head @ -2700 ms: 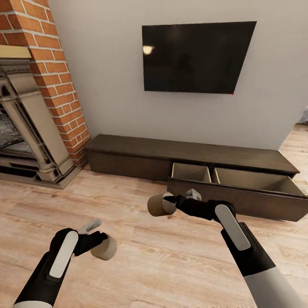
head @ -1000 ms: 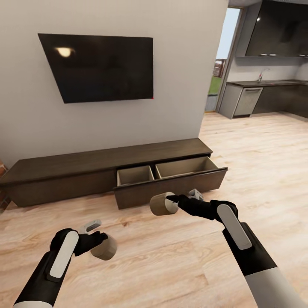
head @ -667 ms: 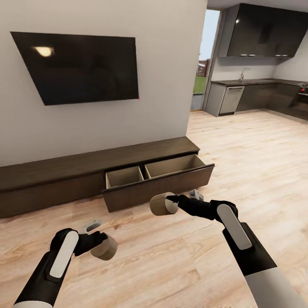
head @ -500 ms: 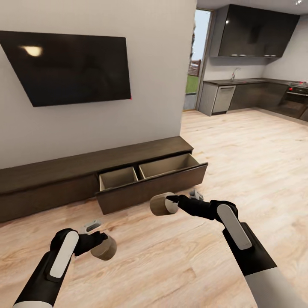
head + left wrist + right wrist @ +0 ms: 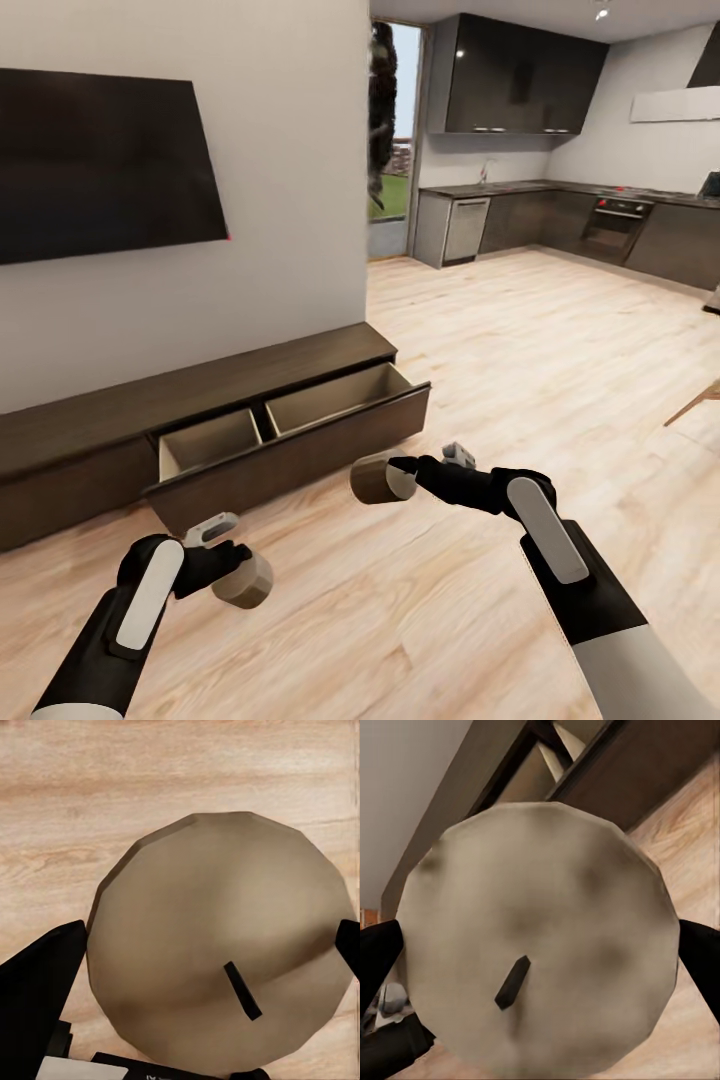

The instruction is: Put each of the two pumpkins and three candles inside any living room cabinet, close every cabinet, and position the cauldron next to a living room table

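Each pincer, left [image 5: 228, 568] and right [image 5: 398, 478], pinches a stubby beige wax candle [image 5: 244, 580]; approach squarely and release low inside the dark-brown console's open drawer [image 5: 285, 440].

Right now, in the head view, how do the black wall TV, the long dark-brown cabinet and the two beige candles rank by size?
1. Long dark-brown wooden cabinet, largest.
2. Black wall TV, cut off by the picture's edge.
3. The two stubby beige candles, in the left gripper and the right gripper: alike, no ranking.

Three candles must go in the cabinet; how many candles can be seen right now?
2: one candle in the left gripper, one candle in the right gripper. A third may be elsewhere.
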{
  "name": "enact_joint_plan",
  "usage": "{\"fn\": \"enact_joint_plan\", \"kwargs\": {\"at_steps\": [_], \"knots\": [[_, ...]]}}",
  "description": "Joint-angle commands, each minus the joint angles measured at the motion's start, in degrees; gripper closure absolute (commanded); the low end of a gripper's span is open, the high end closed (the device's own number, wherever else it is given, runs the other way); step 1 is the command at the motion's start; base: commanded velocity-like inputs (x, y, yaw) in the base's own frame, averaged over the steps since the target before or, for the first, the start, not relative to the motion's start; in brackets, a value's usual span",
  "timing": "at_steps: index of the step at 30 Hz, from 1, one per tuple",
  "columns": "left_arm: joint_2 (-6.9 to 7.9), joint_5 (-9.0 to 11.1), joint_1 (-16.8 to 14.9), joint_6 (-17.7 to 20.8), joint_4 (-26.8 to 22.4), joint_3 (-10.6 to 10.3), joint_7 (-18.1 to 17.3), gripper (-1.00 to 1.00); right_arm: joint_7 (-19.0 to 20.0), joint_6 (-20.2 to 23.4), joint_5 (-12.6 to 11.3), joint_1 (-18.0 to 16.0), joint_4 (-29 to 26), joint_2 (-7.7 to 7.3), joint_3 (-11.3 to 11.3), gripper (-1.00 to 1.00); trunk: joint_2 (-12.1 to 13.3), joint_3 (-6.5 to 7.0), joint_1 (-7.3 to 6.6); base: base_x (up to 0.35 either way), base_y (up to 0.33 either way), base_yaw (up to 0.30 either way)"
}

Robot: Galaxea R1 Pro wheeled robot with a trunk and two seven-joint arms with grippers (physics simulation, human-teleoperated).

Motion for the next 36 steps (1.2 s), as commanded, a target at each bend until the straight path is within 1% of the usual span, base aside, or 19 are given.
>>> {"fn": "enact_joint_plan", "kwargs": {"at_steps": [1, 5, 10, 21, 27, 36], "knots": [[0.00, 0.7, 0.0, 0.1, -0.1, 0.0, 0.5, 1.00, -0.6, -0.1, -1.0, -0.1, -0.1, -0.04, 0.1, 1.00, 0.0, -0.05, 0.02, 0.252, -0.244, -0.211], [0.00, 0.7, 0.0, 0.1, -0.1, 0.0, 0.5, 1.00, -0.6, -0.1, -1.0, -0.1, -0.1, -0.04, 0.1, 1.00, 0.0, -0.05, 0.02, 0.253, -0.245, -0.119], [0.00, 0.7, 0.0, 0.1, -0.1, 0.0, 0.5, 1.00, -0.6, -0.1, -1.0, -0.1, -0.1, -0.04, 0.1, 1.00, 0.0, -0.05, 0.02, 0.253, -0.232, -0.020], [0.00, 0.7, 0.0, 0.1, -0.1, 0.0, 0.5, 1.00, -0.6, -0.1, -1.0, -0.1, -0.1, -0.04, 0.1, 1.00, 0.0, -0.05, 0.02, 0.294, -0.059, 0.012], [0.00, 0.7, 0.0, 0.1, -0.1, 0.0, 0.5, 1.00, -0.6, -0.1, -1.0, -0.1, -0.1, -0.04, 0.1, 1.00, 0.0, -0.05, 0.02, 0.209, -0.198, 0.242], [-0.08, 0.8, 0.0, 0.1, -0.1, 0.0, 0.5, 1.00, -0.6, -0.1, -1.0, -0.1, -0.1, -0.04, 0.1, 1.00, 0.0, -0.05, 0.02, 0.025, -0.234, 0.290]]}}
